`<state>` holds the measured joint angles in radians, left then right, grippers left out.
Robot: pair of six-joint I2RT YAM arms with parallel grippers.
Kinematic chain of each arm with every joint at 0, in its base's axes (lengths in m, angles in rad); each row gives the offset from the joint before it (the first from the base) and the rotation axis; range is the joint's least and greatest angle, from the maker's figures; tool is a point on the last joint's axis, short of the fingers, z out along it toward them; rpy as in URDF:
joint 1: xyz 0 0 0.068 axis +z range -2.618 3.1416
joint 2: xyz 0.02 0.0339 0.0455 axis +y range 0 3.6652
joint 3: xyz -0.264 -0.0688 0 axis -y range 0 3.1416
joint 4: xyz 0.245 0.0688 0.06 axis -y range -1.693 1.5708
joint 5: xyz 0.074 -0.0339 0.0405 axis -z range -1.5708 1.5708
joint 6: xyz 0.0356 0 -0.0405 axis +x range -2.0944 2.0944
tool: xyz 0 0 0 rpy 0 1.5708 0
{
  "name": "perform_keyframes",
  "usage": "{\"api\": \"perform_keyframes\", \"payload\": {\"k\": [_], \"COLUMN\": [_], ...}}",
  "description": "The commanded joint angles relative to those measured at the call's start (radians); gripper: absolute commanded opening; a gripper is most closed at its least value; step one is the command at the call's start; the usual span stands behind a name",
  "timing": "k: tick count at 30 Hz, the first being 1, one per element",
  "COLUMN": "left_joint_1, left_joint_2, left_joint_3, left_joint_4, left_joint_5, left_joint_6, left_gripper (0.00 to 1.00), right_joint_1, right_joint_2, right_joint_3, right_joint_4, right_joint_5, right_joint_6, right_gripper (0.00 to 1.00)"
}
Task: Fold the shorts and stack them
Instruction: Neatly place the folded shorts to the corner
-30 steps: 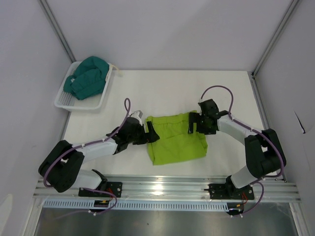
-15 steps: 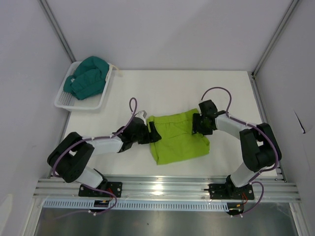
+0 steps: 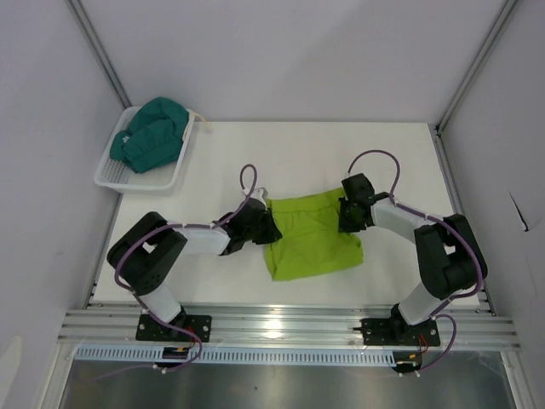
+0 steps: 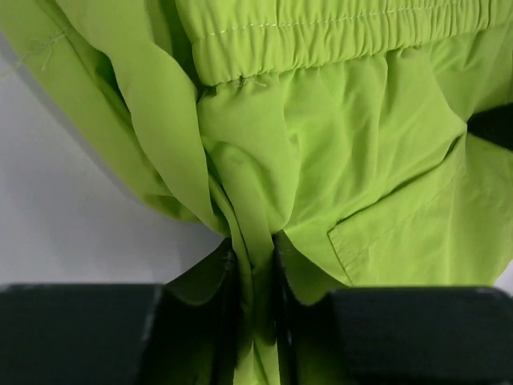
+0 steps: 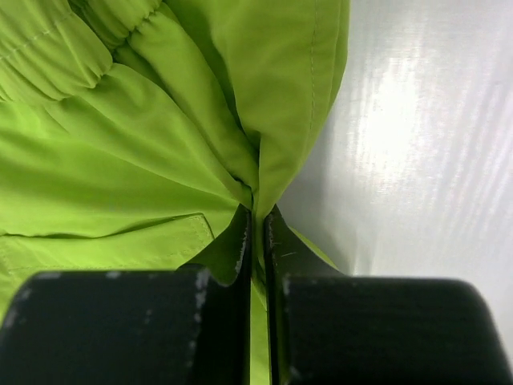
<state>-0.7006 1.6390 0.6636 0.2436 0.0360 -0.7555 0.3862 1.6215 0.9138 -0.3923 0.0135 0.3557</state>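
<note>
The lime green shorts (image 3: 311,234) lie in the middle of the white table, waistband toward the far side. My left gripper (image 3: 266,227) is shut on a bunched fold at their left edge; in the left wrist view the green fabric (image 4: 337,144) is pinched between the black fingers (image 4: 200,313). At the right edge my right gripper (image 3: 346,218) is shut on another fold, and the right wrist view shows the cloth (image 5: 120,160) squeezed between its fingers (image 5: 232,273). The dark teal shorts (image 3: 152,134) sit crumpled in the basket at far left.
A white mesh basket (image 3: 115,177) stands at the table's far left corner. Grey walls with metal posts close in three sides. An aluminium rail (image 3: 281,324) runs along the near edge, carrying both arm bases.
Both grippers went from open to shut on the green shorts' side edges. The left arm reached further right, and the fabric bunched slightly inward.
</note>
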Motion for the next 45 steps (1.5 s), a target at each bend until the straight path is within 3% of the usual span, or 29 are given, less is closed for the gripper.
{"api": "perform_keyframes", "payload": {"k": [1,7,13,14,15,16,17,21,22,23,24,25,26,28,32,36,40,45], "left_joint_1": [-0.028,-0.071,-0.114,-0.128,-0.134,-0.140,-0.155,-0.194,-0.203,-0.220,-0.229,-0.237,-0.244,-0.241,-0.217,-0.214,-0.214,-0.209], "left_joint_2": [0.067,0.199,0.355,0.378,0.401,0.445,0.467,0.582,0.603,0.636,0.639,0.634,0.621,0.546,0.412,0.271,0.126,-0.016], "left_joint_3": [0.092,0.258,0.454,0.541,0.574,0.603,0.681,0.841,0.919,0.953,1.031,1.038,1.032,0.955,0.803,0.671,0.546,0.372], "left_joint_4": [0.014,-0.003,0.002,-0.006,-0.012,-0.015,-0.009,0.039,0.001,-0.022,-0.050,-0.097,-0.113,-0.127,-0.162,-0.196,-0.224,-0.230], "left_joint_5": [-0.028,-0.079,-0.071,-0.070,-0.070,-0.068,-0.070,-0.003,0.010,0.025,0.034,0.024,0.007,-0.019,-0.019,-0.063,-0.126,-0.162], "left_joint_6": [0.004,-0.022,-0.057,-0.059,-0.061,-0.064,-0.065,-0.087,-0.087,-0.078,-0.068,-0.048,-0.041,-0.044,-0.051,-0.038,-0.001,0.031], "left_gripper": [0.19,0.13,0.14,0.15,0.18,0.38,0.47,0.64,0.76,0.80,0.85,0.96,0.99,0.99,0.99,0.99,0.99,0.99], "right_joint_1": [-0.023,-0.105,-0.262,-0.277,-0.306,-0.323,-0.343,-0.487,-0.521,-0.532,-0.537,-0.538,-0.538,-0.540,-0.540,-0.538,-0.538,-0.523], "right_joint_2": [-0.022,-0.020,0.040,0.047,0.055,0.072,0.080,0.100,0.095,0.074,0.060,0.043,0.029,-0.014,-0.095,-0.233,-0.398,-0.335], "right_joint_3": [0.025,0.053,0.128,0.137,0.154,0.163,0.172,0.233,0.258,0.266,0.272,0.280,0.295,0.298,0.263,0.094,-0.048,-0.041], "right_joint_4": [-0.020,-0.030,-0.039,-0.037,-0.040,-0.043,-0.048,-0.074,-0.082,-0.085,-0.088,-0.098,-0.121,-0.129,-0.160,-0.119,-0.030,0.139], "right_joint_5": [0.097,0.109,0.105,0.105,0.123,0.140,0.158,0.149,0.145,0.135,0.141,0.160,0.187,0.187,0.133,-0.047,-0.112,-0.253], "right_joint_6": [0.025,0.061,0.077,0.078,0.080,0.084,0.089,0.118,0.124,0.127,0.127,0.129,0.129,0.115,0.127,0.189,0.281,0.230], "right_gripper": [0.00,0.00,0.00,0.00,0.00,0.00,0.00,0.08,0.13,0.39,0.54,0.65,0.78,0.80,0.81,0.80,0.79,0.74]}}
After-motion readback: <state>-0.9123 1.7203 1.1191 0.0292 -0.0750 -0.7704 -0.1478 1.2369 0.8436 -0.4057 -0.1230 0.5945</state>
